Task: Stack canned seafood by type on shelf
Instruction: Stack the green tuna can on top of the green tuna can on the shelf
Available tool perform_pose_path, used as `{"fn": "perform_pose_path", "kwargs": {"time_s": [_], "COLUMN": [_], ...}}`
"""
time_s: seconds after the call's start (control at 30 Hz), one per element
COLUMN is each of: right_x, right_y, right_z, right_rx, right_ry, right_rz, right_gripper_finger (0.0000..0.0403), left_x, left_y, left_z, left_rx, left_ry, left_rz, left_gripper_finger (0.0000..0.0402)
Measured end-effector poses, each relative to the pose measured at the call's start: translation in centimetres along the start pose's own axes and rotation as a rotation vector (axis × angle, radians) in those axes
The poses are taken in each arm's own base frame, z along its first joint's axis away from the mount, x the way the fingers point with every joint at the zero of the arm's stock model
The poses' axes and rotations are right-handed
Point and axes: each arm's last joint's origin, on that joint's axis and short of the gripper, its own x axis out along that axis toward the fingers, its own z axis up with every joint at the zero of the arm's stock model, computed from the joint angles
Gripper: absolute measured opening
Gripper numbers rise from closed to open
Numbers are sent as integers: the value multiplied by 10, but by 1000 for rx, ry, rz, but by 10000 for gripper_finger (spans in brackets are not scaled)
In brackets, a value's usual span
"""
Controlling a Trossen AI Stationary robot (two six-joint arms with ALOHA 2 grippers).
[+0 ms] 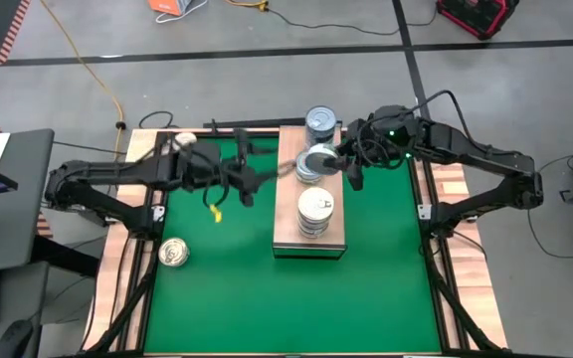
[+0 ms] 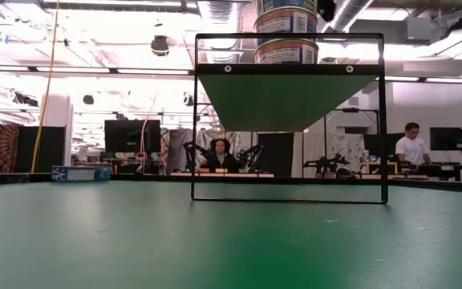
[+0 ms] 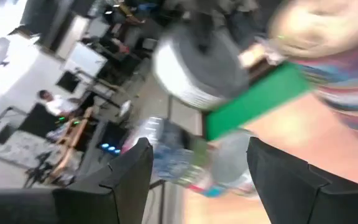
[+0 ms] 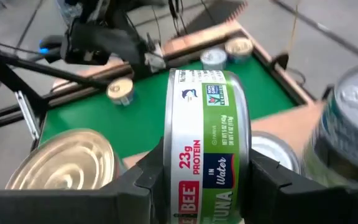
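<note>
**A:** Tin [image 4: 207, 112] held where?

**B:** Between the 2 fingers of the right pincer [image 4: 207, 167]. Standing up on its edge. Green and white label on the side, with "23g PROTEIN" printed on it.

**A:** Squeezed tight?

**B:** Yes. Pinched on both flat faces, with the fingers only as far apart as the tin is thick.

**A:** And the left pincer [image 3: 197, 167]?

**B:** Open, with the 2 fingers well apart. Gripping nothing. Pointed at the right pincer, near it but not touching the tin.

**A:** Over what?

**B:** The right one over the shelf [image 1: 285, 227], toward the back of it. The left one over the green mat, its fingertips just at the shelf's left edge.

**A:** More tins close by?

**B:** 1 white-topped stack [image 1: 316, 211] on the shelf, just beside the right pincer, toward the front of the table. 1 blue-silver stack [image 1: 321, 124] on the other side of that pincer, at the back end of the shelf.

**A:** Any far from the pincers?

**B:** 1 gold-topped tin [image 1: 174, 253], lying flat on the green mat [image 1: 227, 298]. Well apart from the left pincer, out by the left edge of the mat.

**A:** Seen from table height?

**B:** A pile of tins [image 2: 285, 32] up high, and a tin on the mat at the left. Too blurry between the left pincer's fingers to tell more.
</note>
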Motion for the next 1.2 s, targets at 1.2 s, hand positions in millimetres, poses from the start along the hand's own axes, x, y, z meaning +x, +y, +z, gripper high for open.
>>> {"fn": "perform_pose_path", "kwargs": {"time_s": [1.2], "right_x": [46], "right_y": [-38], "right_z": [-62], "right_rx": [620], "right_ry": [-196], "right_rz": [-44], "right_gripper_finger": [162], "left_x": [-18], "left_y": [-93], "left_z": [-109], "left_rx": [370], "left_ry": [-16], "left_rz": [306], "left_gripper_finger": [224]}}
